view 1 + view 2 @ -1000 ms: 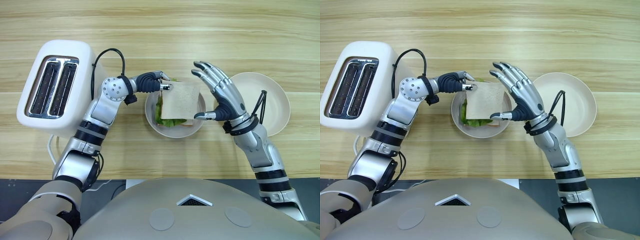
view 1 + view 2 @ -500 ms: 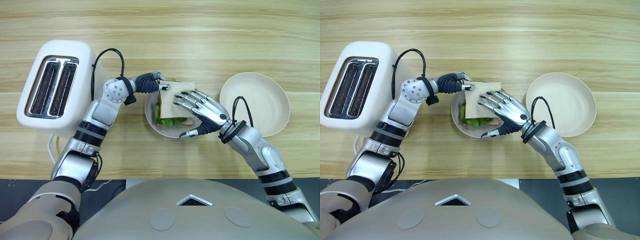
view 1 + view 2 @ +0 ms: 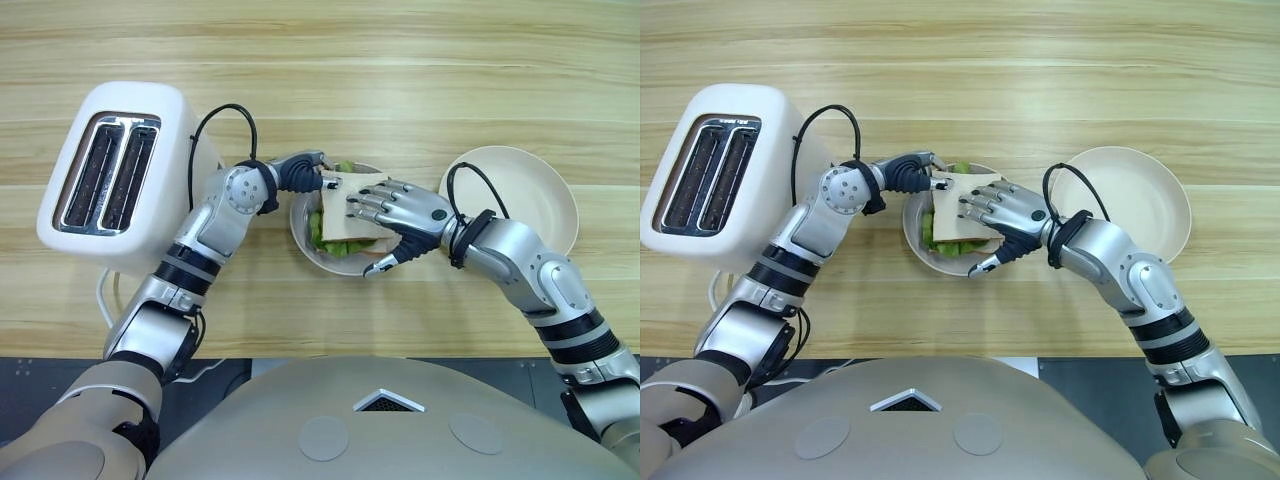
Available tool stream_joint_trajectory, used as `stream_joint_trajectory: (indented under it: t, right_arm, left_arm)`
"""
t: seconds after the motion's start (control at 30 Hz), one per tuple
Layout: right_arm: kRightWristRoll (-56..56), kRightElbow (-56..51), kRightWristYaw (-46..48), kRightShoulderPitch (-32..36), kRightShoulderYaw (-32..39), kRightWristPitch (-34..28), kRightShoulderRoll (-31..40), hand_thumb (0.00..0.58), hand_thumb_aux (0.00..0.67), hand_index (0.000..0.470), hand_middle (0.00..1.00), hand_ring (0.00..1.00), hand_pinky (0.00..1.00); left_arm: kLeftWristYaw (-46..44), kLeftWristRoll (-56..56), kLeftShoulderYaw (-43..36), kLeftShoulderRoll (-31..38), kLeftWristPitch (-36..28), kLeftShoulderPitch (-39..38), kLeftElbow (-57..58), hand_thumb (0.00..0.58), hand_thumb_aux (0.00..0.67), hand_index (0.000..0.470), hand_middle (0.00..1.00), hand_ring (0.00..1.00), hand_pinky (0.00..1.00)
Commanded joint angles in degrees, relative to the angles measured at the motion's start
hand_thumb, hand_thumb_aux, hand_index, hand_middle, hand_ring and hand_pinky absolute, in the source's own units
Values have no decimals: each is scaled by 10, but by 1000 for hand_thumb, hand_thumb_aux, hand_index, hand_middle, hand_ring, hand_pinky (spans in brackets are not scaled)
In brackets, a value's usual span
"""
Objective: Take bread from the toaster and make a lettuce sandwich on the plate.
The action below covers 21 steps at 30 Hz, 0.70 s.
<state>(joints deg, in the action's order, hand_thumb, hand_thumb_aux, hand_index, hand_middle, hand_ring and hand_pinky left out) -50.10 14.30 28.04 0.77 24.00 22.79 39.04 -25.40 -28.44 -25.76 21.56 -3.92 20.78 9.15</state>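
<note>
Counting one toaster (image 3: 110,175) with two slots on the left, and two plates. My left robot hand (image 3: 302,172) pinches the top bread slice (image 3: 340,218) at its left corner. My right robot hand (image 3: 405,208) lies flat on it, fingers spread. Lettuce (image 3: 318,230) peeks out over the near plate (image 3: 345,268). The second plate (image 3: 520,195) sits near on its right, and broad counter (image 3: 400,60) stretches beyond both.

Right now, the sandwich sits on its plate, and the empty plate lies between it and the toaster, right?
No: the left eye view shows the empty plate on the sandwich's far side from the toaster. The sandwich is on its plate.
</note>
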Motion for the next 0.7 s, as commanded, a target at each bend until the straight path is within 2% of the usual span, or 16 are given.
stream_joint_trajectory:
  t: [0.03,0.07,0.1,0.13,0.17,0.33,0.53,0.7]
  right_arm:
    - [-14,-63,122,-56,76,2,45,0,0,0,0,0,0]
    - [-14,-70,120,-55,79,1,45,0,0,0,0,0,0]
    - [-10,-77,118,-54,82,-1,43,0,0,0,0,0,0]
    - [-8,-83,112,-53,85,-4,39,0,0,0,0,0,0]
    - [-1,-88,106,-51,84,-8,34,0,0,0,0,0,0]
    - [77,-50,43,-38,37,-52,-20,0,0,0,0,0,0]
    - [175,44,-6,-10,-70,-100,-56,0,0,0,0,0,0]
    - [197,85,-1,-14,-121,-123,-47,0,0,0,0,0,0]
  left_arm:
    - [189,-107,89,-10,-1,35,-165,0,0,0,792,792,792]
    - [219,-137,102,-7,-9,34,-196,0,0,0,627,627,627]
    - [248,-167,111,-5,-12,30,-222,0,0,0,200,200,200]
    - [263,-187,114,-3,-13,19,-244,0,0,0,125,125,125]
    - [270,-196,115,-5,-10,3,-262,0,0,0,0,0,0]
    - [267,-113,117,-40,17,-126,-339,0,0,0,0,0,0]
    - [250,30,118,-59,95,-285,-370,0,0,0,0,0,0]
    - [226,73,121,-50,130,-337,-365,0,0,0,16,16,16]
